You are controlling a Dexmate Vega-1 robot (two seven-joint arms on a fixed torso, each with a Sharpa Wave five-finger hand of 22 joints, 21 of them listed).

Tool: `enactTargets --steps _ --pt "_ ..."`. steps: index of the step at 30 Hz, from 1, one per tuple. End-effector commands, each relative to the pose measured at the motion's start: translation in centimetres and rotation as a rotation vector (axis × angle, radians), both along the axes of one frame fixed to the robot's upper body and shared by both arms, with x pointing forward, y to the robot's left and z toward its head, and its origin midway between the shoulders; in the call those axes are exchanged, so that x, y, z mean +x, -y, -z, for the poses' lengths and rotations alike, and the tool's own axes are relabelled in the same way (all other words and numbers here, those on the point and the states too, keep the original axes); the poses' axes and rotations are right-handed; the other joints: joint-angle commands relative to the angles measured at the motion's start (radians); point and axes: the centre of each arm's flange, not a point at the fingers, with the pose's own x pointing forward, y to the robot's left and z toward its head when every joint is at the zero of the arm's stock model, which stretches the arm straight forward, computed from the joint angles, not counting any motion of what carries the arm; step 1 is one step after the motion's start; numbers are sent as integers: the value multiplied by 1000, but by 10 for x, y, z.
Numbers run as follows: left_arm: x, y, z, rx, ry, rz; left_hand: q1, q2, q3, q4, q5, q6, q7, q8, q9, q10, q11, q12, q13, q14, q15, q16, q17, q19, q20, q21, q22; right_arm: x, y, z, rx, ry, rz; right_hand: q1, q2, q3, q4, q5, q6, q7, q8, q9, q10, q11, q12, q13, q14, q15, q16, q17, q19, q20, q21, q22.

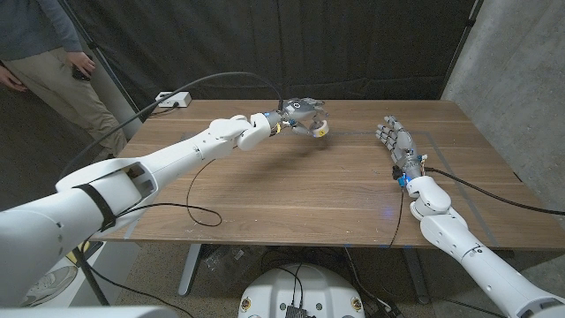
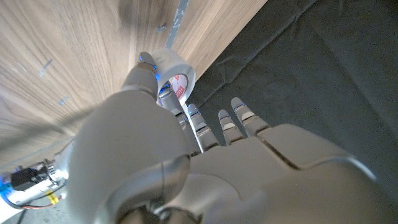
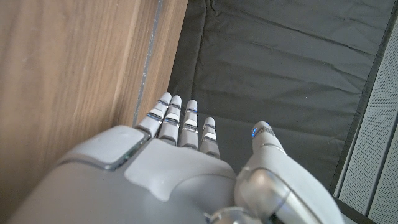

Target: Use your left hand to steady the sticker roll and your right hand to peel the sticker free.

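Wooden tabletop [image 1: 291, 190] before a dark curtain [image 1: 265, 44], where the left hand [image 1: 303, 116] is raised off the wood, pinching the white sticker roll [image 2: 175, 77], well apart from the right hand [image 1: 394, 140], fingers straight, holding nothing.

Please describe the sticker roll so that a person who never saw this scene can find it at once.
Look at the far side of the wooden table, where the left robot hand reaches in. The sticker roll is held in its fingers. It is a white ring with red print, the only round white thing there.
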Motion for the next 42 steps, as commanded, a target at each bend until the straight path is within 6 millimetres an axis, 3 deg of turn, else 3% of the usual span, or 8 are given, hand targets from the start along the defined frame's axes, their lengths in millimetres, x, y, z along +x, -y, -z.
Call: enactTargets --steps 1,6,15,36,42 --pt "-1 -11 -4 -189 -105 36 2 8 19 7 0 55 58 45 69 13 -1 8 4 10 -102 4 2 10 -1 7 2 -9 -5 -7 -49 34 56 26 0 9 -16 12 25 8 11 3 22 -1 10 2 26 -10 5 3 18 7 8 5" --pt "0 -14 -4 -233 -163 47 5 8 21 5 -1 56 57 48 72 18 -1 10 5 11 -100 3 1 9 2 7 2 -13 -8 -13 -86 55 97 57 0 21 -33 16 54 22 20 4 49 -13 19 3 53 -24 8 4 32 6 14 7" --pt "4 -18 -4 -322 -285 77 10 10 25 1 -3 47 64 50 78 23 0 11 6 12 -95 1 1 6 11 6 2 -23 -12 -24 -155 107 182 113 -5 40 -54 21 99 21 30 6 86 -32 30 5 103 -54 15 7 55 2 26 12" --pt "17 -12 -5 -450 -592 195 12 20 32 3 -6 22 71 51 92 17 8 7 9 -6 -77 -6 2 -14 32 0 3 -50 -28 -49 -400 244 482 223 -12 66 -64 22 183 17 49 9 133 -67 43 9 161 -105 26 17 84 -3 45 19" --pt "20 -6 -7 -489 -676 243 10 27 35 6 -5 8 70 51 99 5 14 1 11 -17 -61 -7 4 -23 41 -3 3 -60 -35 -52 -451 288 562 266 -10 71 -59 17 209 11 53 10 168 -77 55 11 207 -145 48 33 112 -14 61 24"
